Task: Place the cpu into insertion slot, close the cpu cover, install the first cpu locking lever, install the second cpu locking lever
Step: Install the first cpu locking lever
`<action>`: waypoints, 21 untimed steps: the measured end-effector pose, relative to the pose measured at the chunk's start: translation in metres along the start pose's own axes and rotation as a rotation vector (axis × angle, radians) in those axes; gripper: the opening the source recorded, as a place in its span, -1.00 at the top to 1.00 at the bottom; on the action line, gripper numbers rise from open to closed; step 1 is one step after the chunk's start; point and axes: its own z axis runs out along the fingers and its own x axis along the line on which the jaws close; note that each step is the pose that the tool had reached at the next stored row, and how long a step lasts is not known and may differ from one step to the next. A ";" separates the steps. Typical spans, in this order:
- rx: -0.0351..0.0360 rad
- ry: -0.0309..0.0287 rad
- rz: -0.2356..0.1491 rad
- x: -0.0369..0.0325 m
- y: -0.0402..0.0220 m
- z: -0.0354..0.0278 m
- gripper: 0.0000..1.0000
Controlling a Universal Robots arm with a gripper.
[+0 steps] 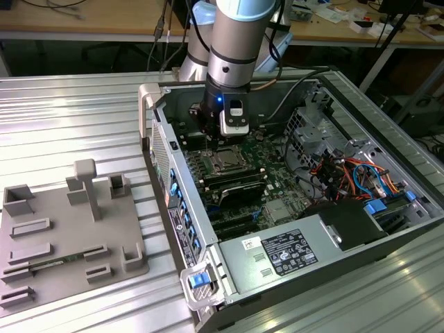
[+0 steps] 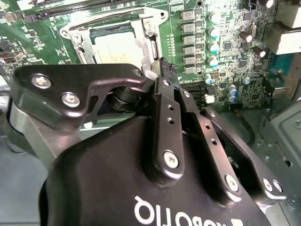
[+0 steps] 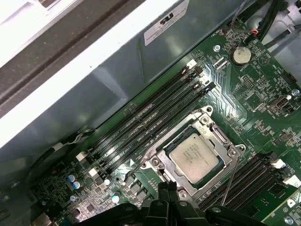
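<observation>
Cpu: the cpu (image 3: 194, 157) sits flat in the insertion slot (image 1: 225, 161), shiny side up, on the green board inside the open computer case.
Cover: the cpu cover (image 3: 171, 136) looks folded down, and its thin metal frame lies around the chip.
Gripper: the gripper (image 3: 168, 195) hangs just above the near edge of the slot. Its fingertips look pressed together, and I can see nothing between them.
Lever: a thin metal lever (image 3: 228, 183) slants beside the slot (I cannot tell if it is hooked down).
How it handles: the chip is small, light, stiff and easy to hurt, so hold it only by its edges. The cover and lever are thin, springy metal, so push near the free end.
Around: long black memory slots (image 3: 150, 117) lie on both sides of the slot. A round battery (image 3: 241, 54) sits farther off.
In the way: the tall case wall (image 3: 117, 61) and bunched cables (image 1: 347, 170) crowd the arm.
Outside: a grey tray (image 1: 62, 229) rests on the counter (image 1: 69, 104), on the exterior view's left.
</observation>
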 end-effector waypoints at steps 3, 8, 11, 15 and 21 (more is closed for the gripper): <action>-0.0008 0.0008 -0.027 0.0001 0.0000 0.0000 0.79; -0.0059 0.0058 -0.180 0.0000 0.0000 0.0005 0.79; -0.0081 0.0080 -0.250 0.0012 -0.0011 0.0006 0.79; -0.0085 0.0083 -0.260 0.0072 -0.0061 0.0003 0.79; -0.0088 0.0086 -0.268 0.0190 -0.0160 -0.0004 0.79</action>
